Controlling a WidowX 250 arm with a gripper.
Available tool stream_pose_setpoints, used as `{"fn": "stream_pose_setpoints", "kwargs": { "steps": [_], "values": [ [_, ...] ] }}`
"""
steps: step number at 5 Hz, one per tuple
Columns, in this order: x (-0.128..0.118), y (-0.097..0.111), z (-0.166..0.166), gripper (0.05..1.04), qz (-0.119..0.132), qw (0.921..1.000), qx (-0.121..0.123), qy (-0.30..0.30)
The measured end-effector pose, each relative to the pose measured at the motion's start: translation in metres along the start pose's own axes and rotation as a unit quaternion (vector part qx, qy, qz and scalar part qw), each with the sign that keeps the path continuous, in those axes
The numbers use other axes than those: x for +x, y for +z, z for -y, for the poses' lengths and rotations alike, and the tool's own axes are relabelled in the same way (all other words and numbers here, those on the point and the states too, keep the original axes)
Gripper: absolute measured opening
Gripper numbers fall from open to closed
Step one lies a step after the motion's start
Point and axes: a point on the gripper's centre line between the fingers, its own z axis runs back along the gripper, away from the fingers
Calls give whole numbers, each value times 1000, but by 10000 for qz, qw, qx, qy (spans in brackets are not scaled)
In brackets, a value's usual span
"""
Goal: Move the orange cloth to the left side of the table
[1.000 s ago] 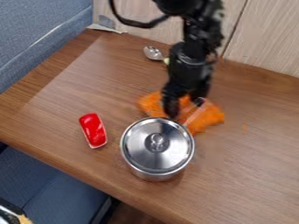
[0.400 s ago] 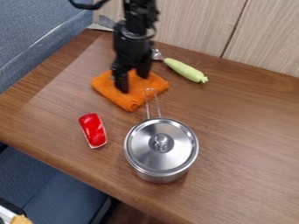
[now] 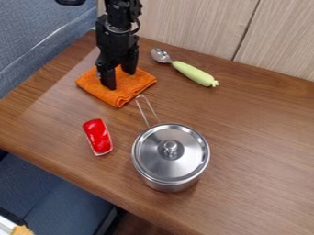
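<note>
Pincer was open, tips apart, down on the folded orange cloth, upper L of the counter. Cloth lay directly beneath, spreading L & R; L corner faced the counter's L edge, R corner near the saucepan handle. Approx. square, w/ no clear long axis.

The black gripper is down at the folded orange cloth, its fingers apart. The lidded metal pot points its wire handle toward the cloth; near them on the wooden table lie a red object and a green-handled spoon.
</note>
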Motion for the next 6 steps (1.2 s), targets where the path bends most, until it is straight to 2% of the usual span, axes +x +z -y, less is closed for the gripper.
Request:
{"fn": "stream_pose_setpoints", "kwargs": {
  "steps": [2,3,4,5,6],
  "values": [
    [-3,3,-6,1000,-28,10000,91,-27],
    [-1,29,-5,999,-77,9997,-175,121],
    [9,66,-6,999,134,9982,-464,349],
    [13,105,-4,999,274,9943,-920,470],
    [9,116,-12,999,219,9928,-1064,499]
  ]
}}
